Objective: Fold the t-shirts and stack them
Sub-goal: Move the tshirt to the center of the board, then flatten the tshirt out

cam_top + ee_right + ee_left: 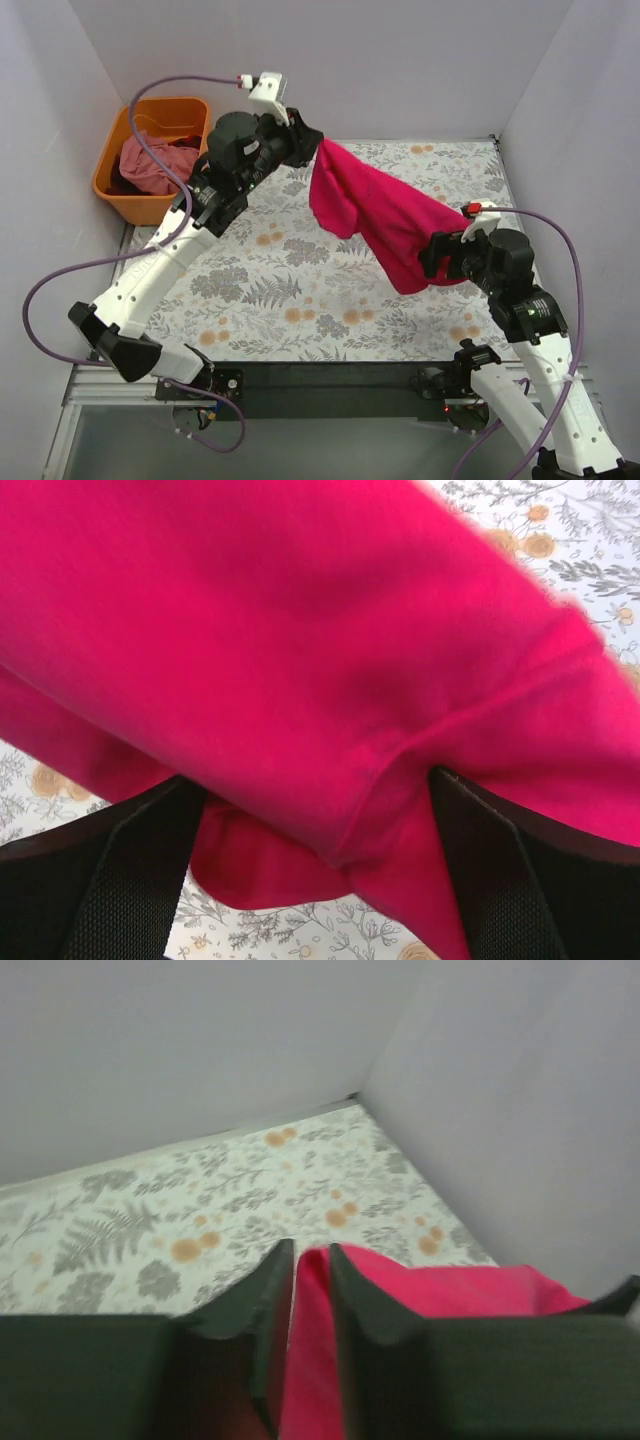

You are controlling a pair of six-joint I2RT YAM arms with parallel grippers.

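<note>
A vivid crimson-pink t-shirt (375, 210) hangs stretched in the air above the floral table (270, 280). My left gripper (312, 148) is raised at the back and shut on the shirt's upper edge; in the left wrist view the cloth (450, 1285) is pinched between the two fingers of that gripper (310, 1255). My right gripper (440, 255) is at the shirt's lower end. In the right wrist view its fingers (150, 850) stand wide apart with the shirt (300, 630) bunched between and over them. A paler dusty pink shirt (145, 165) lies crumpled in the basket.
An orange plastic basket (118, 200) stands on the table's back left corner. White walls close in the back and both sides. The table's dark front edge (320, 375) runs between the arm bases.
</note>
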